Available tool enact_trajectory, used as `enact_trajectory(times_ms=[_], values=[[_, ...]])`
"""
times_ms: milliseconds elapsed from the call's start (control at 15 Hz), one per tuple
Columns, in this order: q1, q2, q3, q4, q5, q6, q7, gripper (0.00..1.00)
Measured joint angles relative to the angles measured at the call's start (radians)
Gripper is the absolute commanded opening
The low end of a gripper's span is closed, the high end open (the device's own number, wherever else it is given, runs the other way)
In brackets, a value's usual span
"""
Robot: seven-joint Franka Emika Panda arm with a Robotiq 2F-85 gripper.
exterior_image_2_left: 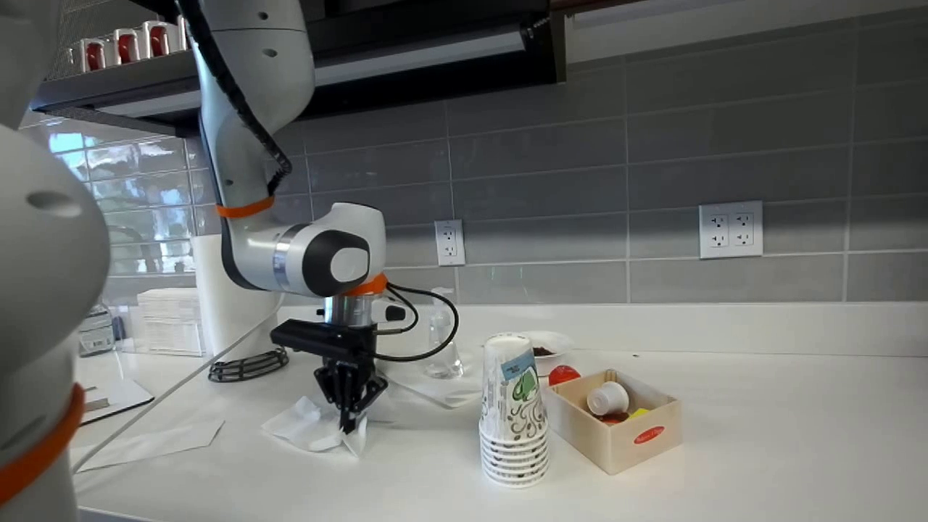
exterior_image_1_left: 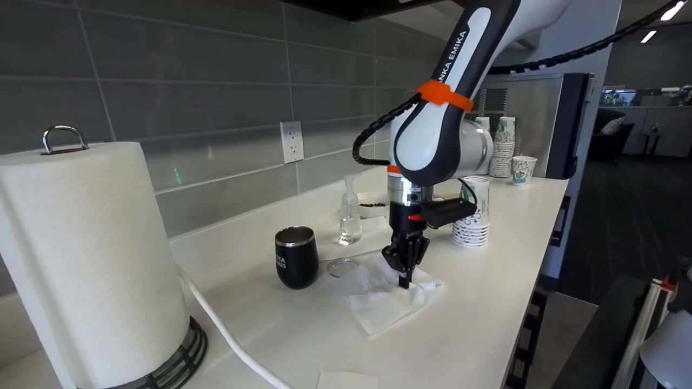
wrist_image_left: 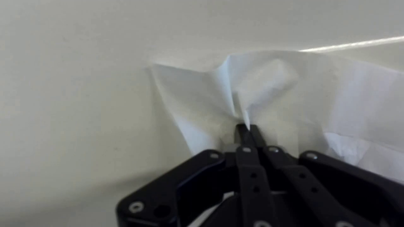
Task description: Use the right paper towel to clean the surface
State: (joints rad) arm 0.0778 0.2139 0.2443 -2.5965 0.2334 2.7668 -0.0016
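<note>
The surface is the off-white countertop (exterior_image_1_left: 465,319), which also shows in an exterior view (exterior_image_2_left: 783,420) and in the wrist view (wrist_image_left: 79,110). A crumpled white paper towel (exterior_image_1_left: 385,309) lies on it under my gripper; it also shows in an exterior view (exterior_image_2_left: 308,428). My gripper (exterior_image_1_left: 404,282) points down, with its fingertips close to the counter (exterior_image_2_left: 349,426). In the wrist view the fingers (wrist_image_left: 247,129) are shut on a pinched fold of the paper towel (wrist_image_left: 274,82). The rest of the towel spreads around the fingertips. Another flat white sheet (exterior_image_2_left: 159,441) lies apart from it (exterior_image_1_left: 347,381).
A black tumbler (exterior_image_1_left: 296,258), a clear lid (exterior_image_1_left: 342,267) and a soap bottle (exterior_image_1_left: 350,216) stand near the towel. Stacked paper cups (exterior_image_2_left: 513,413) and a wooden box (exterior_image_2_left: 616,428) are beyond. A paper towel roll (exterior_image_1_left: 92,259) and white cord (exterior_image_1_left: 227,335) are at the other end.
</note>
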Motion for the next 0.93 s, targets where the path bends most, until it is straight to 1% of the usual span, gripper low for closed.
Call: enact_trajectory(times_ms=[200,400,667,933], values=[[-0.005,-0.001,0.044,-0.005,0.097,-0.008,-0.068,0.0],[-0.009,-0.008,0.057,-0.015,0.162,-0.018,-0.094,0.0],[-0.01,-0.034,0.053,-0.051,0.213,-0.021,-0.085,0.0],[-0.009,-0.064,0.019,-0.092,0.204,-0.022,-0.058,0.0]])
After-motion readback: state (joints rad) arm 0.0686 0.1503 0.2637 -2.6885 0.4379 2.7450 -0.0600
